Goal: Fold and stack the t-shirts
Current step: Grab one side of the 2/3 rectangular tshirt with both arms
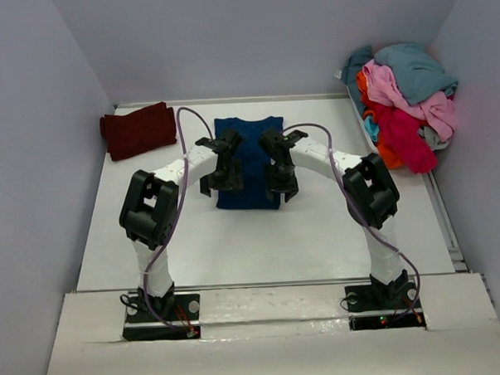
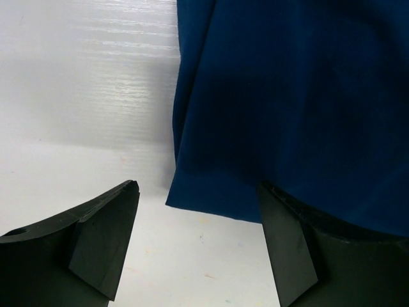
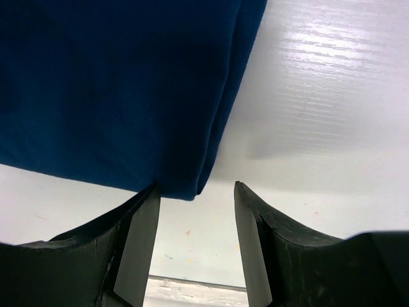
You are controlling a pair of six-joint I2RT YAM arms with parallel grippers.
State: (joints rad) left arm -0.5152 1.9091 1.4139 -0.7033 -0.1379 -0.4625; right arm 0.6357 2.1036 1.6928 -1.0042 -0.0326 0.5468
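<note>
Overhead: the navy t-shirt (image 1: 246,138) lies folded flat mid-table, the maroon t-shirt (image 1: 138,129) sits folded at far left, and a heap of mixed-colour t-shirts (image 1: 404,98) is at far right. The left gripper (image 1: 221,185) and right gripper (image 1: 282,190) hover over the navy shirt's near corners. Left wrist view: jaws spread wide with nothing between them, straddling the near-left corner; bare table (image 2: 83,83) to the left. Right wrist view: jaws parted, gripping nothing, near-right corner just at the left fingertip.
</note>
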